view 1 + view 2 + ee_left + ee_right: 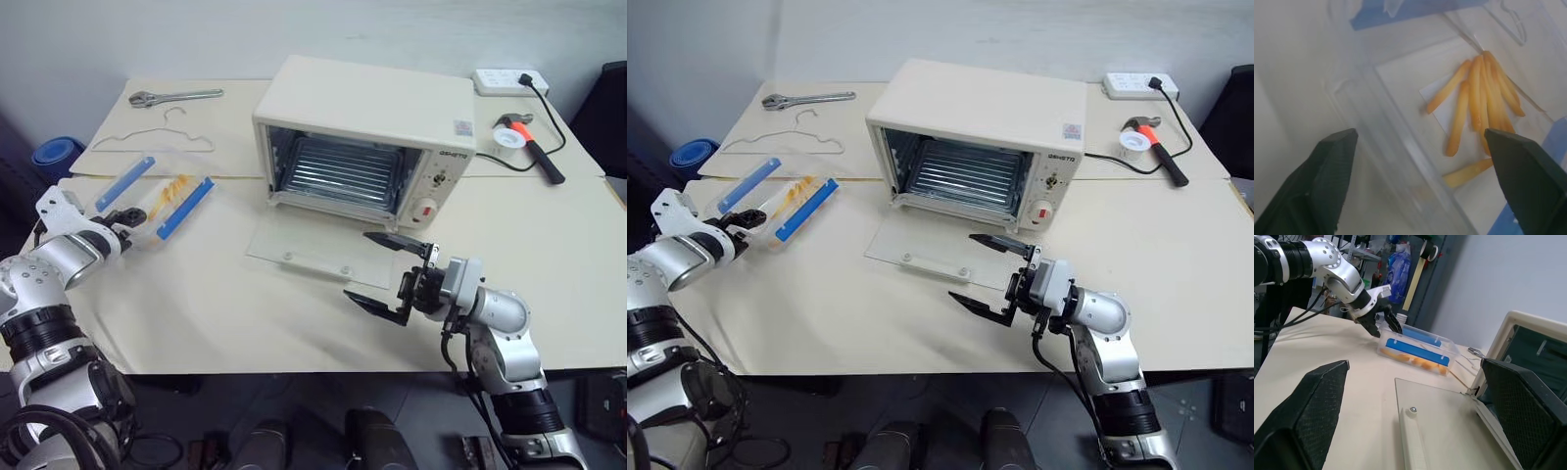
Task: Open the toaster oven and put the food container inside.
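With the oven (364, 137) door already dropped flat onto the surface (225, 304), we park our right hand (384, 274) wide open and empty before it, while our left hand (125, 219), open, straddles the container (157, 195) left of the oven to grip it.

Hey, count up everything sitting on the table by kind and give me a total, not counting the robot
Appliances: 1, the toaster oven
Food containers: 1, the food container
Hand tools: 2, the wrench and the hammer
Hangers: 1, the wire hanger
Power strips: 1, the power strip
Tape rolls: 1, the tape roll
Total: 7
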